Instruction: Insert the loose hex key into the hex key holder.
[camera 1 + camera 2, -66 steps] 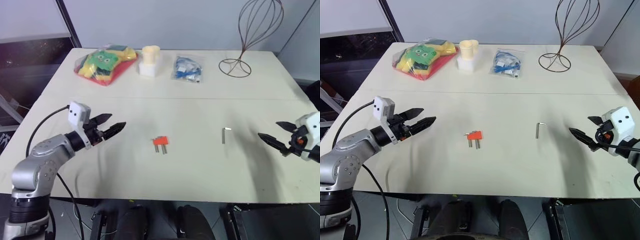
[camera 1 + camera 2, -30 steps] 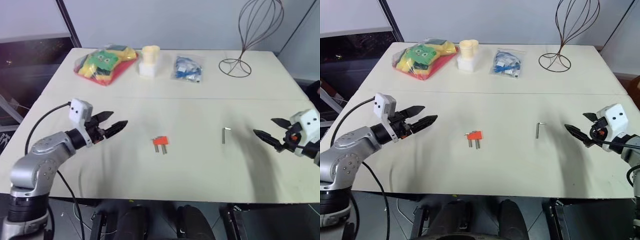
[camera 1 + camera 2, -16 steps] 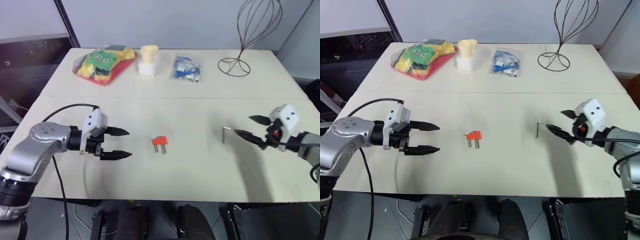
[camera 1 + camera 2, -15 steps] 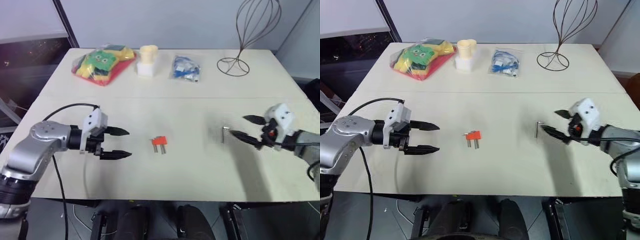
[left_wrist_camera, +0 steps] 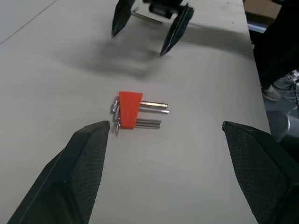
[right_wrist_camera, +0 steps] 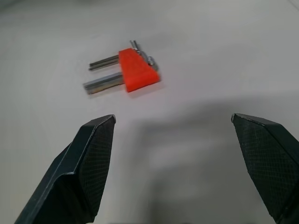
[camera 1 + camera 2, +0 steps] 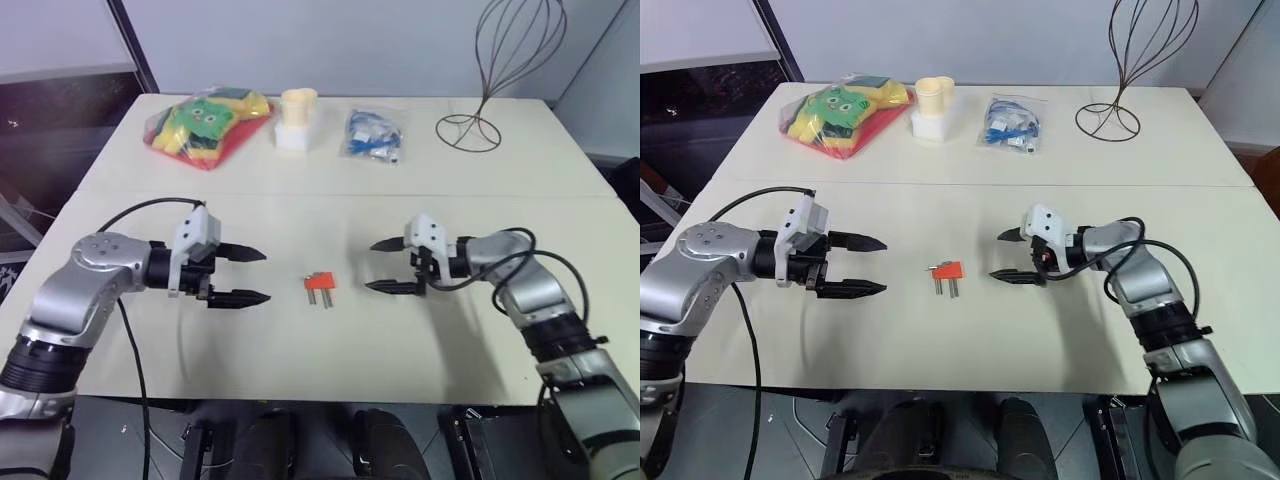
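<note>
Over the middle of the table [image 7: 300, 345], my left claw [image 7: 266, 276] and my right claw [image 7: 371, 266] face each other low over the top, both spread wide and holding nothing. The hex key holder [image 7: 320, 283] lies flat between them, touching neither, its grey prongs pointing toward my body. I cannot pick out the loose hex key with any certainty; I judge it lies hidden under my right arm, just behind that claw. To do this well, I would have the left claw pinch the red-orange block by its sides, leaving the slots free. The right claw should take the thin rod by its long leg, near the bend, so the tip stays steady for aiming. Farther back, well clear, sit a colourful plastic bag [image 7: 205, 125], a cream cup [image 7: 298, 118], a blue-filled bag [image 7: 375, 135] and a wire stand [image 7: 470, 133].
</note>
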You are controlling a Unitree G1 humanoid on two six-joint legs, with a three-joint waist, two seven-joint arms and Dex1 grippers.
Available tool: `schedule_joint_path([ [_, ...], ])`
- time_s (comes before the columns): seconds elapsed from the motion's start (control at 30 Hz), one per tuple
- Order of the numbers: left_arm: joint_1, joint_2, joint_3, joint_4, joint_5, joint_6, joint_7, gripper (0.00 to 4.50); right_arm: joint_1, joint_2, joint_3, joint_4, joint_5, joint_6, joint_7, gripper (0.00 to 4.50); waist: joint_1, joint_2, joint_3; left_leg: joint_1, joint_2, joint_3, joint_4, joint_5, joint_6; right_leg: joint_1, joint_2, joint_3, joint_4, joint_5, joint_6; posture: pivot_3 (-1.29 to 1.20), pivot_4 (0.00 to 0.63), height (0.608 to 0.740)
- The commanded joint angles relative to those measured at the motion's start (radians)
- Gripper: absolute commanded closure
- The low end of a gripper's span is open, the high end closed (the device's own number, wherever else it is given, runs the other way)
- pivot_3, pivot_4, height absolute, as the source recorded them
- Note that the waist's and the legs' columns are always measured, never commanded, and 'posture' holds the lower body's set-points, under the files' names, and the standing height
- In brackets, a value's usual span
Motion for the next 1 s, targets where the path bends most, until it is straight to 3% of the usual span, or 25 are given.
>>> schedule_joint_path([
  [0.03, 0.046, 0.009, 0.056, -0.097, -0.037, 0.026, 0.039, 0.47, -0.062, 0.049, 0.026, 0.102, -0.038, -0.086, 0.042, 0.35, -0.009, 0.000, 0.000, 0.000, 0.000, 0.000, 0.000, 0.000, 0.000, 0.000, -0.001, 0.000, 0.000, 0.000, 0.000, 0.00, 0.150, 0.740],
  [0.57, 0.196, -0.007, 0.131, -0.215, -0.075, 0.056, 0.163, 0.47, -0.238, 0.246, 0.052, 0.480, -0.154, -0.307, 0.105, 0.35, -0.015, 0.001, 0.001, 0.000, 0.000, -0.001, -0.001, 0.001, -0.002, -0.001, -0.001, 0.001, 0.001, 0.000, 0.000, 0.00, 0.150, 0.740],
  [0.9, 0.212, -0.024, 0.139, -0.232, -0.073, 0.060, 0.211, 0.47, -0.249, 0.293, 0.065, 0.566, -0.208, -0.393, 0.132, 0.35, -0.018, 0.001, 0.001, 0.001, 0.000, -0.001, -0.002, 0.001, -0.004, -0.001, -0.001, 0.001, 0.001, 0.000, 0.000, 0.00, 0.150, 0.740],
  [1.0, 0.208, -0.031, 0.141, -0.220, -0.063, 0.047, 0.222, 0.43, -0.241, 0.294, 0.056, 0.563, -0.209, -0.396, 0.132, 1.67, -0.019, 0.002, 0.001, 0.001, 0.000, -0.001, -0.002, 0.002, -0.004, -0.001, -0.001, 0.001, 0.001, 0.000, 0.000, 0.00, 0.150, 0.740],
])
